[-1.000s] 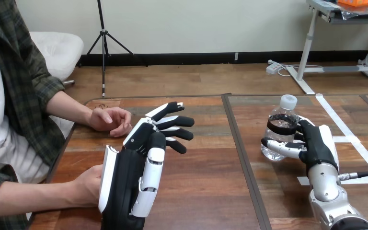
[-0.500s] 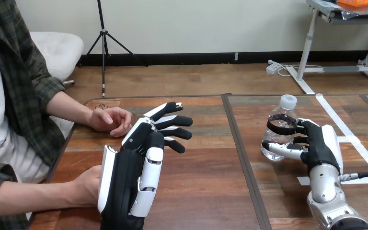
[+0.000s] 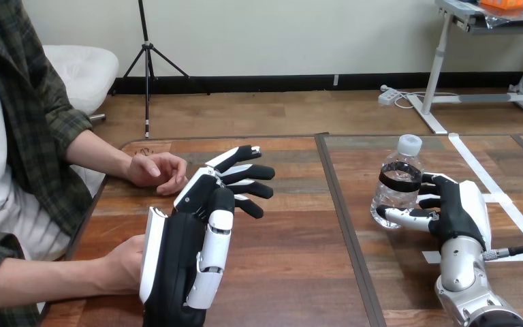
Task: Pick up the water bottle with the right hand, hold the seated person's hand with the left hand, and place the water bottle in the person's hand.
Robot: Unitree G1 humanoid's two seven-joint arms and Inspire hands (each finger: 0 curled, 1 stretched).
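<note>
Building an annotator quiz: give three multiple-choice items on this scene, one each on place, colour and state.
1. Where is the clear plastic water bottle? A on the floor; B upright on the wooden table, right side; C lying at the table's left edge.
2. Its cap colour? A white; B blue; C black.
3. The left hand is: A fisted; B open; C gripping the bottle.
B: the right hand curls round it there. A: the cap is white. B: its fingers are straight.

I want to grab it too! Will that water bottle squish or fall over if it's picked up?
The bottle looks like thin clear plastic, so squeezing probably dents it. It stands tall and narrow, so a bump might tip it.
</note>
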